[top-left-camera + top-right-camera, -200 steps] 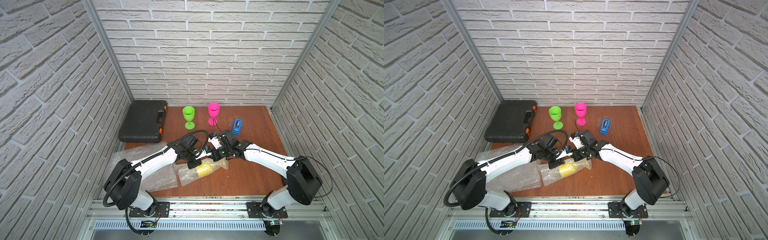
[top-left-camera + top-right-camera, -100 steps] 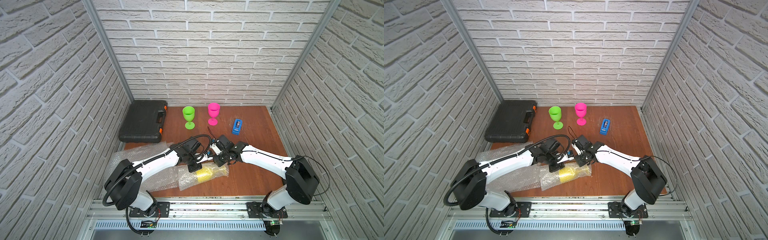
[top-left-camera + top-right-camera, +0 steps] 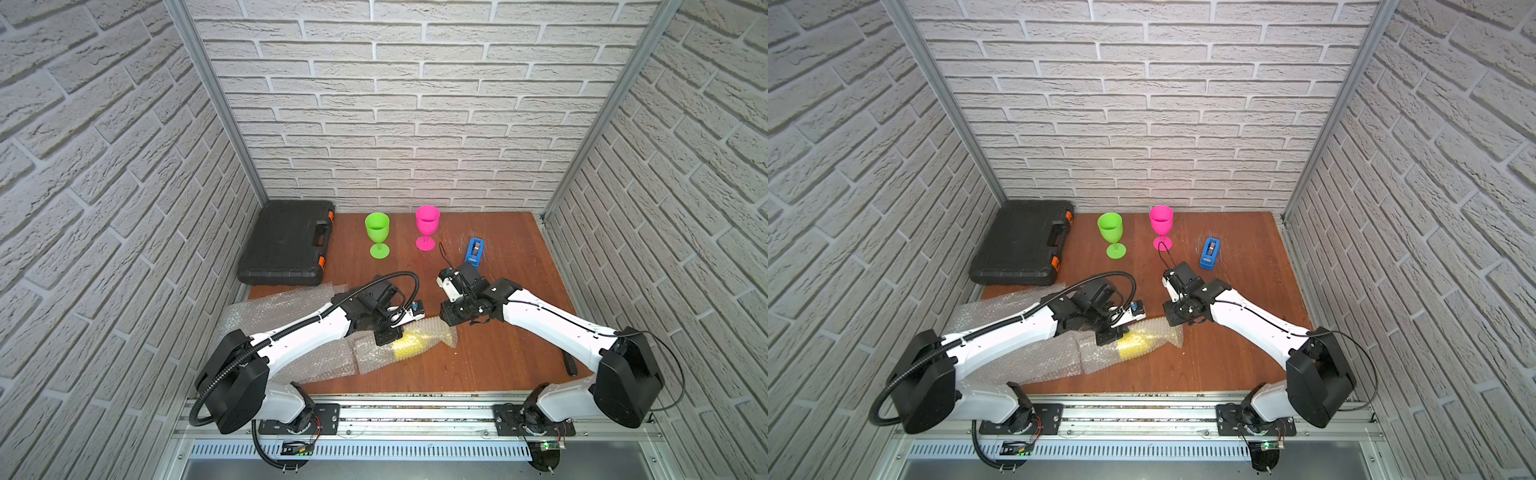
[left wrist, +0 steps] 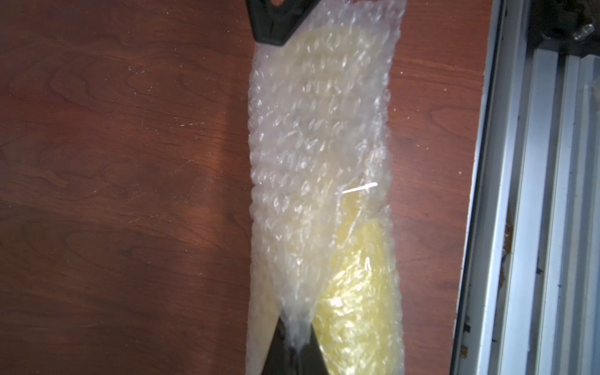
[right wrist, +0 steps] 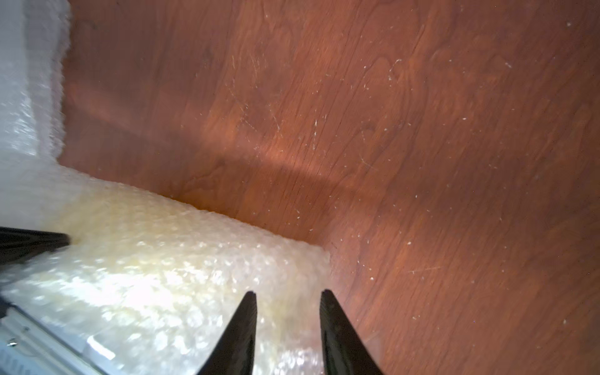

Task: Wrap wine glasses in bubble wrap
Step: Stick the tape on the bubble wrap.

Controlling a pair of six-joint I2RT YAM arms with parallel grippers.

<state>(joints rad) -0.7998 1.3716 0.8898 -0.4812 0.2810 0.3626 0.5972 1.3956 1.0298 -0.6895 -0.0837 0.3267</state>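
Brick-patterned walls [image 3: 415, 124] close in a brown wooden table [image 3: 507, 357] on three sides.

Back left: a closed black case [image 3: 286, 245] lies flat against the left wall. In front of it, loose sheets [image 3: 274, 309] of clear bubbled film lie spread over the table's front left part, partly under the left arm [image 3: 299, 332].

Left gripper [image 3: 390, 334]: it is at the front middle of the table. Its jaws are pressed together on a fold of the bubble wrap [image 3: 374, 358]. The left wrist view confirms the pinch, with the film bunched between the black fingers [image 4: 276, 360].

Green goblet [image 3: 377, 232]: it stands upright at the back, left of centre and apart from the case.

Yellow goblet [image 3: 409, 348]: it lies on its side inside the bubble wrap at the front middle, and its colour shows through the film in both top views.

Pink goblet [image 3: 427, 226]: it stands upright at the back, near the green one but not touching it.

Right gripper [image 3: 449, 322]: it is positioned at the right end of the wrapped bundle. In the right wrist view its fingers [image 5: 240, 337] are spread with a clear gap, and the end of the wrap shows behind that gap. Nothing is clamped. Contact with the film cannot be determined.

Behind the right gripper, a blue tape dispenser [image 3: 474, 251] sits to the right of the pink goblet.
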